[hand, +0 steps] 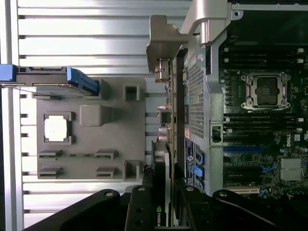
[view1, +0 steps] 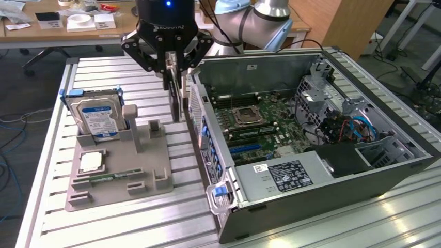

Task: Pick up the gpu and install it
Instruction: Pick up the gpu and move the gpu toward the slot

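Clamps slim green-and-black gpu card (view1: 179, 101), long axis vertical, directly under black gripper (view1: 172, 70), upper centre. Hangs just beside open grey computer case (view1: 324, 206).

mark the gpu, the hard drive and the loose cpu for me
gpu (view1: 179, 102), exterior view, thin upright edge.
hard drive (view1: 100, 116), exterior view, blue-white label.
cpu (view1: 92, 161), exterior view, silver top.

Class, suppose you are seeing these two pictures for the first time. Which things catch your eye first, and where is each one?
First comes the black pincer at the top of the exterior view, clamped on the gpu, which hangs edge-on above the table. Next is the open computer case on that view's right, motherboard exposed, with the card just outside its wall. On the left, a blue-labelled hard drive stands upright in a grey holder.
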Robot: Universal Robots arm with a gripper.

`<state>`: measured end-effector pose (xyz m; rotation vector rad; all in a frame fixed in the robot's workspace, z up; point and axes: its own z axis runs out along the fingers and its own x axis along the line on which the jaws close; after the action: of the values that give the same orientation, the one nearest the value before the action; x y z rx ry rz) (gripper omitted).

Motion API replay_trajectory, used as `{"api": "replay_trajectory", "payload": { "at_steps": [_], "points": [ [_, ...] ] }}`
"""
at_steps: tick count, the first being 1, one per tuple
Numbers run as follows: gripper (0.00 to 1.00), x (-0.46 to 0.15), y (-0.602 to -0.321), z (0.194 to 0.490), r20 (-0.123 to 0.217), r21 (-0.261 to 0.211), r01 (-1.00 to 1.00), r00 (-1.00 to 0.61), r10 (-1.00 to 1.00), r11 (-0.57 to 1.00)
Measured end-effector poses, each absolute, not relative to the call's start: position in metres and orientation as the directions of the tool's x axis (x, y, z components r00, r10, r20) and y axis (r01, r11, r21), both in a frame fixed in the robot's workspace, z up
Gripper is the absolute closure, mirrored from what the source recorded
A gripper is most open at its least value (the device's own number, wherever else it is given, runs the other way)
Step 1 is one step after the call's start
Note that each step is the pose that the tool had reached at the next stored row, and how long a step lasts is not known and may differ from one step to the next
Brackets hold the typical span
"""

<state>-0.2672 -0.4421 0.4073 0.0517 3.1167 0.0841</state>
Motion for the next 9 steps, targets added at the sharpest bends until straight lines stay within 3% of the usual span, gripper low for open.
{"api": "replay_trajectory", "payload": {
  "at_steps": [9],
  "points": [
    [0.73, -0.2672, -0.4421, 0.4120, -0.022, 0.054, 0.032, -0.999, 0.034, 0.998]
  ]
}}
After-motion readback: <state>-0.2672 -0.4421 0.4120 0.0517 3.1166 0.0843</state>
